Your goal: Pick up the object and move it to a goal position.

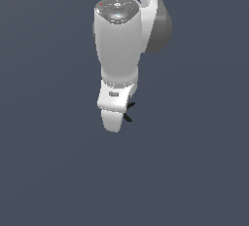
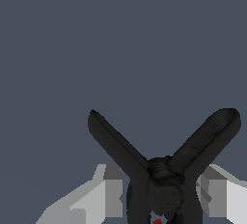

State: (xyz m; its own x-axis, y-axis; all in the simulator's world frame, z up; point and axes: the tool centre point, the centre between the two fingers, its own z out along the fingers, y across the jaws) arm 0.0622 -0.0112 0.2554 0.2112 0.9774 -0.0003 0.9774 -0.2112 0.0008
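**Pronged object sits between the fingers, open room on every side**

In the exterior view the white arm hangs down over a plain dark blue-grey ground, and its gripper [image 1: 115, 118] points downward at the low end. The object [image 1: 128, 111], a small black thing of thin prongs, peeks out just beside the gripper on the exterior view's right, touching or nearly touching the hand. Most of it is hidden behind the white body, so this view does not show how wide the fingers stand or whether they press on it. No goal marker shows anywhere.

In the wrist view the object [image 2: 163, 179] fills the space straight ahead of the hand. Two thick black prongs splay away from a knotted hub, and a small red spot sits at the end nearest the camera. A pale finger [image 2: 108, 191] flanks the hub on each side, close in against it. The gripper [image 2: 164, 194] looks narrowed around the hub, likely holding it, though actual contact at the pads cannot be confirmed.

My judgement is that the step in hand is securing and carrying. Doing it well means keeping the squeeze on the hub, not the prongs, which could twist loose, and moving smoothly.

No walls, edges or other things appear in either view, so the hand seems free to travel any way
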